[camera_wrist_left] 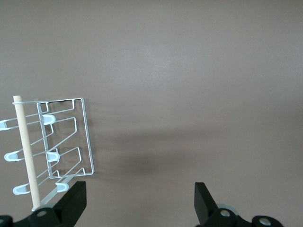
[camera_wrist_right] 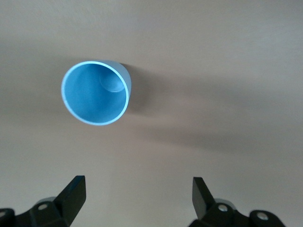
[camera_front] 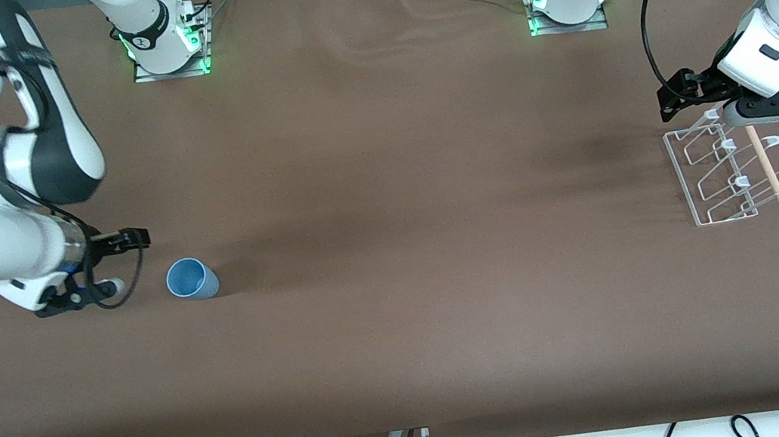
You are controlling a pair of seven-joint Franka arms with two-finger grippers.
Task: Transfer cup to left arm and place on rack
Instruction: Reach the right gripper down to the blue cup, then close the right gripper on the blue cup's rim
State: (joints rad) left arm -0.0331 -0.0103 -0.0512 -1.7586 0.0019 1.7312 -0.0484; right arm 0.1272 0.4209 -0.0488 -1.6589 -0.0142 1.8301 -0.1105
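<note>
Item: light-blue plastic cup (camera_front: pixel 191 279), lower left of the front frame, upright on the brown table (camera_front: pixel 404 323), mouth up, toward the right arm's end.
Handling, as judged: light, thin-walled and stiff, likely smooth and somewhat slippery; slightly tapered with no handle. Best taken across the side wall a little below the rim, with moderate squeeze, leaving the rest of the wall free for the second gripper at hand-over.

Right gripper (camera_front: pixel 114 266): just beside the cup, well above the table, fingers spread wide, nothing between them. In its wrist view the cup (camera_wrist_right: pixel 96 92) sits ahead of the jaws, apart from them.

Left gripper (camera_front: pixel 684 93): right of the front frame, over the top edge of the rack (camera_front: pixel 730 174), fingers spread wide and empty; this arm waits.

Rack: white frame, wire loops, white-tipped pegs, one wooden dowel (camera_wrist_left: pixel 27 156); holds nothing.

Surface: brown, matte, faintly rippled cloth or paper covering.

Room: both arm bases along the top edge, lit green; loose cables below the table's lower edge.
</note>
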